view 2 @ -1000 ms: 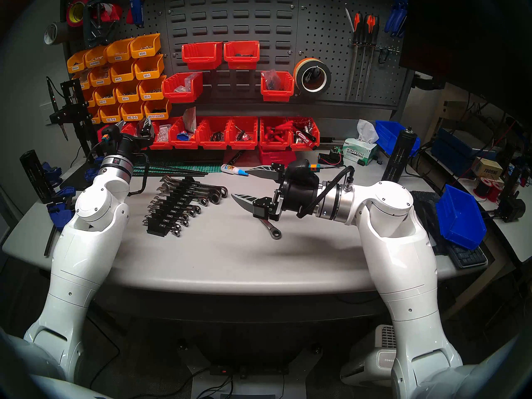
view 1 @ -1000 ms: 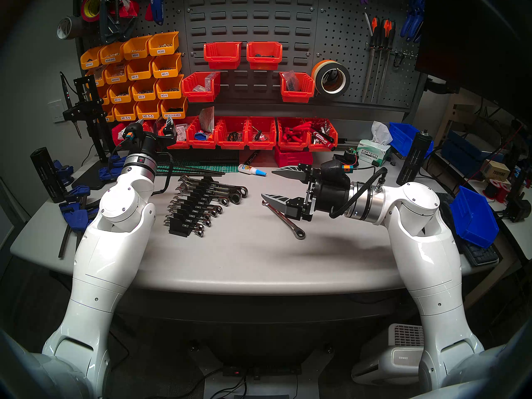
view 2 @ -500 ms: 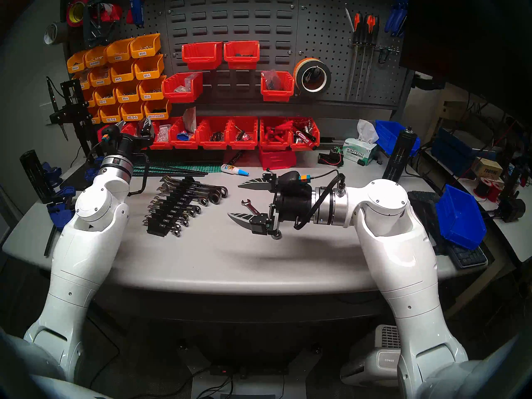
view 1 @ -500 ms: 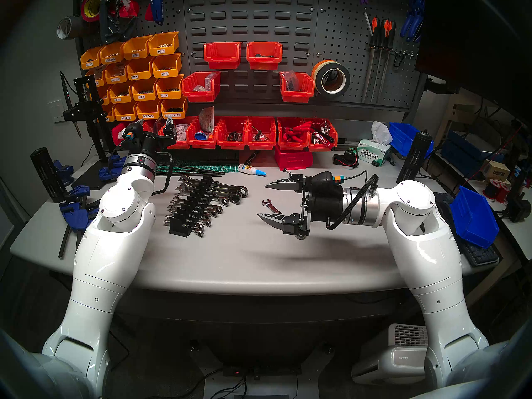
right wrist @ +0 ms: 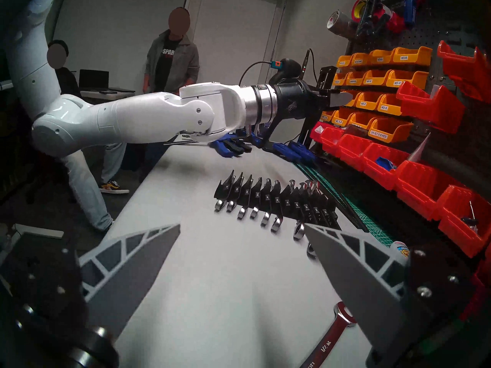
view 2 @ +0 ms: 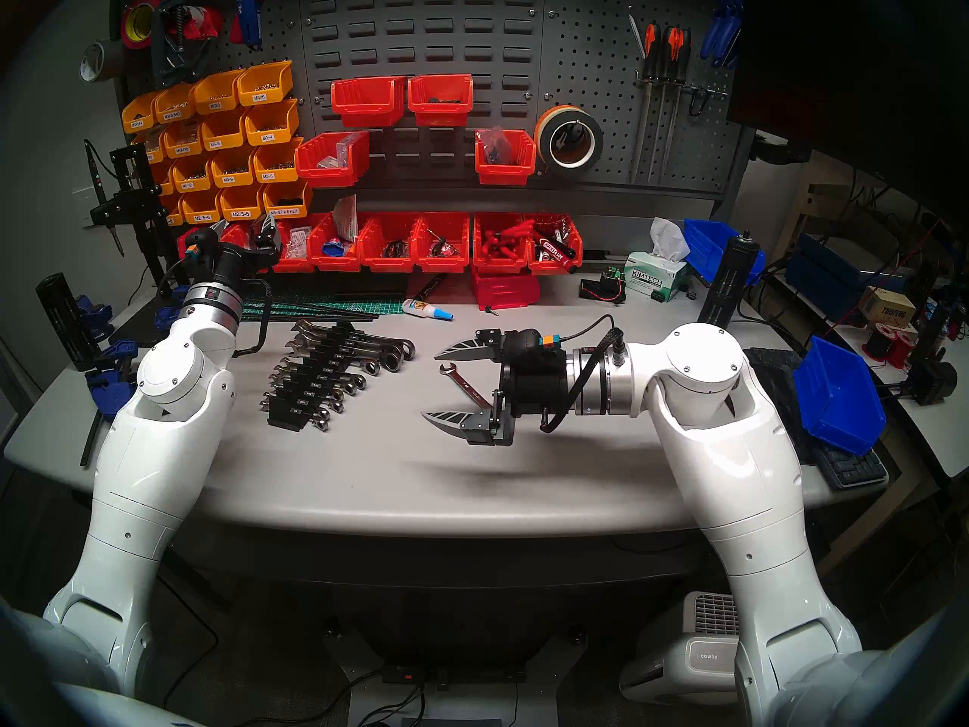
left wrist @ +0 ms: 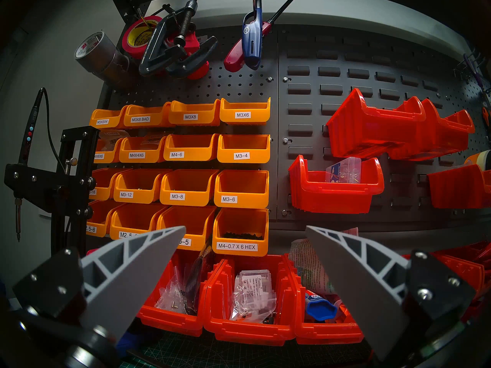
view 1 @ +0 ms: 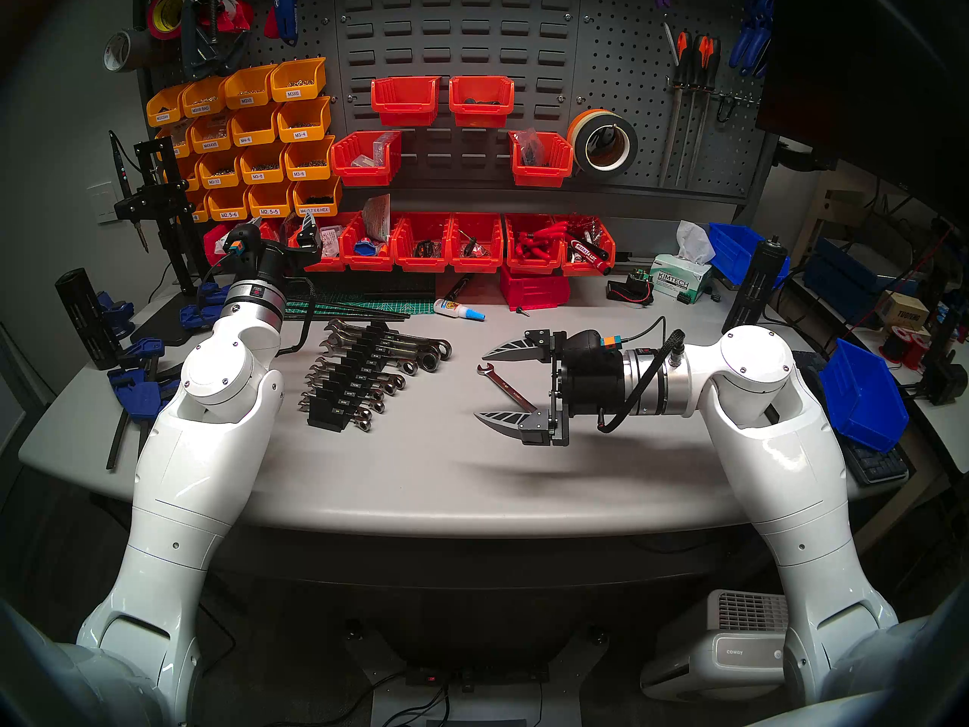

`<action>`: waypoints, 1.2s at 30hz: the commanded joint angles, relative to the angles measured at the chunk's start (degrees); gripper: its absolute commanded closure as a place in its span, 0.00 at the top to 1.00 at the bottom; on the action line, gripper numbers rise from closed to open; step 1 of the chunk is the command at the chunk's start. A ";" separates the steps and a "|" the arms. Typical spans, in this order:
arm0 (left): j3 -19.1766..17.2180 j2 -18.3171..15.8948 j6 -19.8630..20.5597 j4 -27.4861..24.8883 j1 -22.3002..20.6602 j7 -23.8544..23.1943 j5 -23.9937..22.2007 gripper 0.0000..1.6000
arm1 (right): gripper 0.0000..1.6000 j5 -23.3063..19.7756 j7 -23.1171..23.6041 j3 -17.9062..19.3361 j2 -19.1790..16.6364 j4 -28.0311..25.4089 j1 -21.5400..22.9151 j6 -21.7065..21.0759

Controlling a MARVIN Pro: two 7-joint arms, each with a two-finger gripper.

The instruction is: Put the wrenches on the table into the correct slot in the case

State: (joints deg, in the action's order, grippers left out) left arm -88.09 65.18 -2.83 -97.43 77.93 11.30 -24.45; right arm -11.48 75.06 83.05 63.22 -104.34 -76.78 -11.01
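wrench flat below spread right tool fingers, untouched

orange bins and red bins line the pegboard; a glue bottle, tissue box and blue bin sit on the table.

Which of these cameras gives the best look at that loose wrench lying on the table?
The head left view: the wrench shows its open end and most of its shank there. The head right view is nearly the same. The right wrist view catches only one end and part of its shank, close up; the left wrist view misses it.
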 commanded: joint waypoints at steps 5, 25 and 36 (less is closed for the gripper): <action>-0.44 -0.07 -0.63 -1.58 -1.79 -0.01 0.00 1.00 | 1.00 2.45 1.38 -0.60 -1.40 -1.67 1.84 2.36; -0.44 -0.07 -0.63 -1.58 -1.79 -0.01 0.00 1.00 | 1.00 10.81 1.49 -2.10 -2.71 -2.07 2.09 10.12; -0.44 -0.07 -0.62 -1.57 -1.79 -0.02 0.00 1.00 | 1.00 17.06 2.89 -4.77 -5.00 -3.08 3.65 16.54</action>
State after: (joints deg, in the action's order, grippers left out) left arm -88.08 65.18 -2.82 -97.43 77.94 11.30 -24.45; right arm 3.07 77.36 79.08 59.66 -105.45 -75.62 2.13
